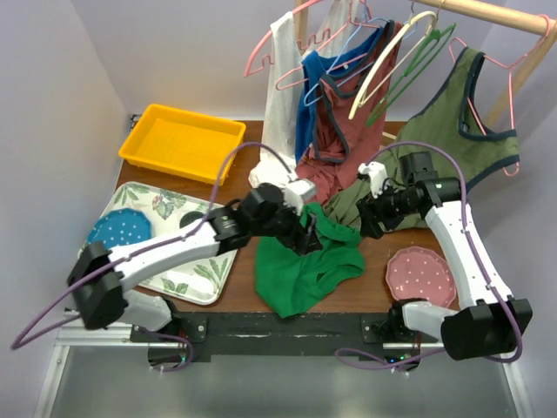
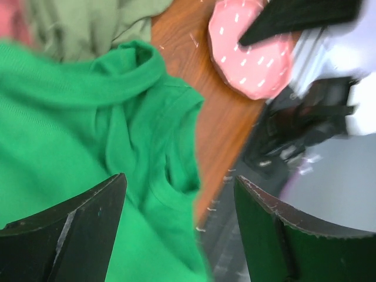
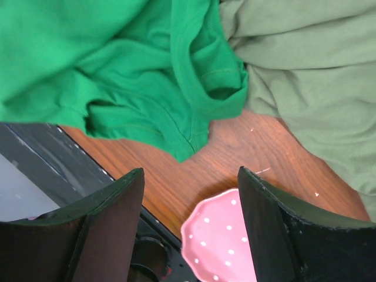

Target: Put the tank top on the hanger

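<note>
The bright green tank top (image 1: 305, 266) lies crumpled on the wooden table near the front edge. It also shows in the left wrist view (image 2: 70, 117) and the right wrist view (image 3: 117, 64). My left gripper (image 1: 308, 232) is open and empty, just above the top's upper edge (image 2: 179, 182). My right gripper (image 1: 367, 221) is open and empty to the right of the top, over bare wood (image 3: 191, 173). The thin dark-green hanger (image 1: 418, 65) hangs on the wooden rail at the back, beside a cream hanger (image 1: 392, 61).
An olive cloth (image 1: 357, 196) lies behind the tank top. A pink dotted plate (image 1: 420, 277) sits at the front right. At the left are a floral tray (image 1: 187, 279), a blue plate (image 1: 119, 231) and a yellow bin (image 1: 183, 144). Rust-red (image 1: 344, 113) and olive (image 1: 461, 122) tops hang at the back.
</note>
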Robot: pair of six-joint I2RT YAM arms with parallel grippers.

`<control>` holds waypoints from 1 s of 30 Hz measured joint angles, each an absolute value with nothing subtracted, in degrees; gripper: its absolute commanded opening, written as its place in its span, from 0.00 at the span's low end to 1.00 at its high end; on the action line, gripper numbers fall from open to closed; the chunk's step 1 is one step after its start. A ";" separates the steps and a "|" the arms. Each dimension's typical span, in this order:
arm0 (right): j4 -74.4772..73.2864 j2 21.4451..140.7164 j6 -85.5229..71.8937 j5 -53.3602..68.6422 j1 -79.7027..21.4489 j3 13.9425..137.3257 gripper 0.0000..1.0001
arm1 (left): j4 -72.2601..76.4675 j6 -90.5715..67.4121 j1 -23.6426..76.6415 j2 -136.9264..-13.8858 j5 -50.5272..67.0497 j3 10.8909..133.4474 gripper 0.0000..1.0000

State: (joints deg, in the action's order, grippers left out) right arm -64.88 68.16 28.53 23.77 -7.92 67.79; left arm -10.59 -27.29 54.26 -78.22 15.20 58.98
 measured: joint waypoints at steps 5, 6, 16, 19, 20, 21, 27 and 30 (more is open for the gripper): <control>-65.36 66.96 27.09 28.75 -3.68 69.58 0.68 | -6.79 -8.75 57.19 -88.55 16.62 61.54 0.79; -65.49 66.32 27.03 29.47 -3.42 69.76 0.66 | -6.81 -5.69 57.23 -90.08 16.97 62.11 0.79; -66.17 60.31 28.10 36.86 3.99 69.87 0.65 | -5.34 21.61 57.01 -109.34 19.73 76.60 0.78; -66.22 59.99 28.58 37.89 4.58 69.84 0.65 | -4.64 24.75 57.01 -112.66 19.68 79.07 0.72; -66.24 59.94 29.04 37.80 4.60 69.82 0.65 | -4.34 25.82 56.99 -113.78 19.75 79.92 0.65; -66.35 59.94 29.21 38.15 4.82 69.82 0.65 | -4.34 26.30 56.95 -114.50 19.73 80.36 0.60; -67.24 59.99 32.84 39.16 4.89 69.82 0.64 | -4.54 27.09 56.69 -117.30 19.42 81.67 0.00; -70.26 60.18 39.16 39.64 4.89 69.82 0.66 | -3.99 24.69 56.49 -117.05 18.70 81.52 0.00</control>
